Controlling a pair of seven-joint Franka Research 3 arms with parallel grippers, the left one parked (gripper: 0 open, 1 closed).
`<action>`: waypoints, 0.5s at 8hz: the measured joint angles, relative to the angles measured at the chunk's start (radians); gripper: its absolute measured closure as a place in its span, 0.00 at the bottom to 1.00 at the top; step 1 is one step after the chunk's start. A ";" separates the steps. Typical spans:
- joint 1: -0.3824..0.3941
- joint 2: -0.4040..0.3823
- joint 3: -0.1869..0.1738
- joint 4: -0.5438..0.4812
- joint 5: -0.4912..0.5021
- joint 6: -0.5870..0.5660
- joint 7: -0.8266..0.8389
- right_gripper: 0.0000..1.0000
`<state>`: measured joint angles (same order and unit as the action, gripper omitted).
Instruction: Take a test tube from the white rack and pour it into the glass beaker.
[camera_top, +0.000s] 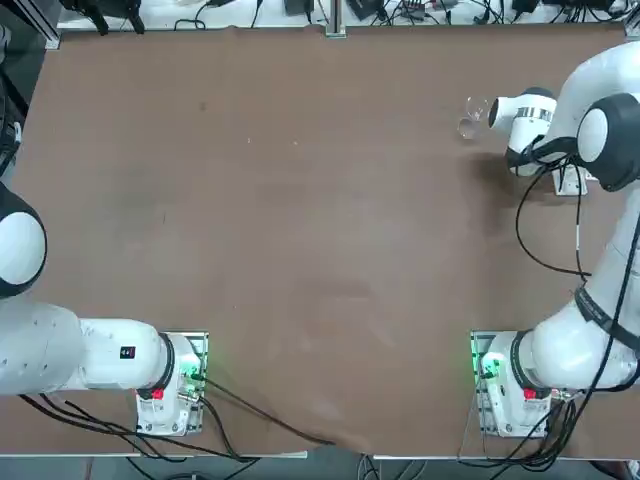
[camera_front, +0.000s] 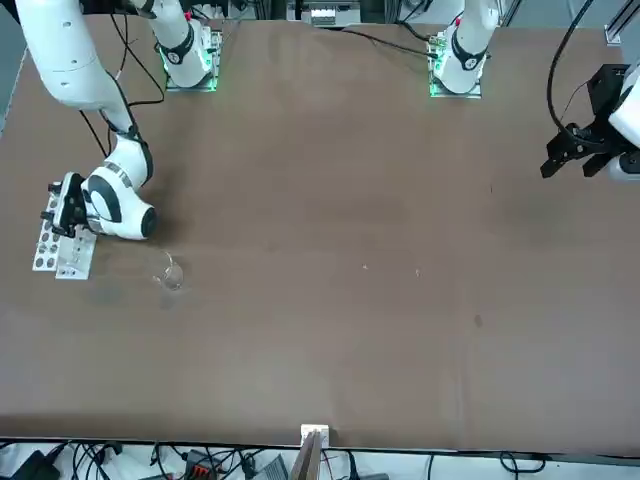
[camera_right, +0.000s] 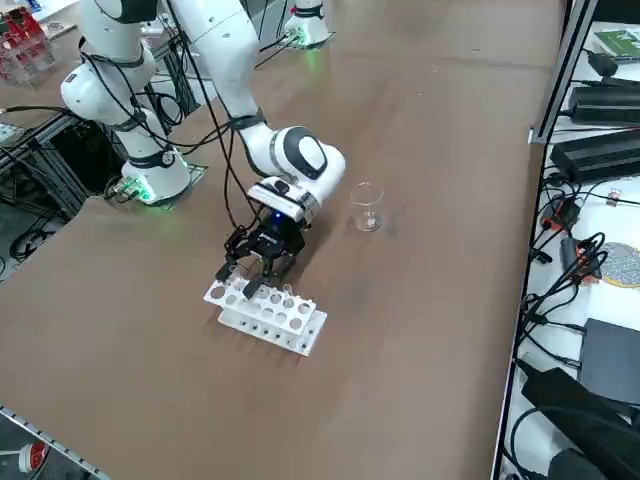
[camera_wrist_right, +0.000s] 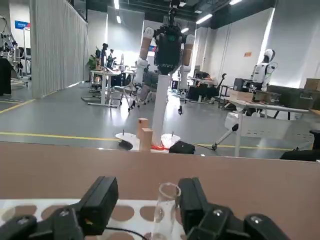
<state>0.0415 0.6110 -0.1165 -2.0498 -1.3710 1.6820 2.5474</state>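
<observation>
a clear test tube (camera_wrist_right: 165, 210) stands upright in the white rack (camera_right: 268, 313), its open rim rising between the two black fingers (camera_wrist_right: 100, 202) of the right tool (camera_wrist_right: 145, 205). the tube sits closer to one finger than to the other, with a gap visible on the wider side; on the near side i cannot tell whether the pad touches the glass. the fingers stand apart, spread around the tube and not pinching it.

in the right side view the right tool (camera_right: 258, 272) points nearly level across the end of the rack nearer the arm's base, fingertips among the round holes. the rack lies flat on the brown bench (camera_right: 420, 250), near the bench's right edge. in the front view the wrist covers part of the rack (camera_front: 58, 252).

the glass beaker (camera_right: 367, 208) stands upright on the bench, near the rack but apart from it, on the far side of the wrist from the rack. in the top view the beaker (camera_top: 472, 116) is just beside the white wrist housing.
</observation>
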 joint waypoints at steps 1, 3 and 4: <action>0.001 0.004 0.002 -0.001 0.000 -0.004 0.016 0.27; 0.004 0.018 0.004 -0.001 0.000 -0.009 0.049 0.30; 0.005 0.025 0.004 -0.001 0.000 -0.012 0.065 0.33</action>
<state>0.0465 0.6356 -0.1121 -2.0509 -1.3709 1.6702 2.6125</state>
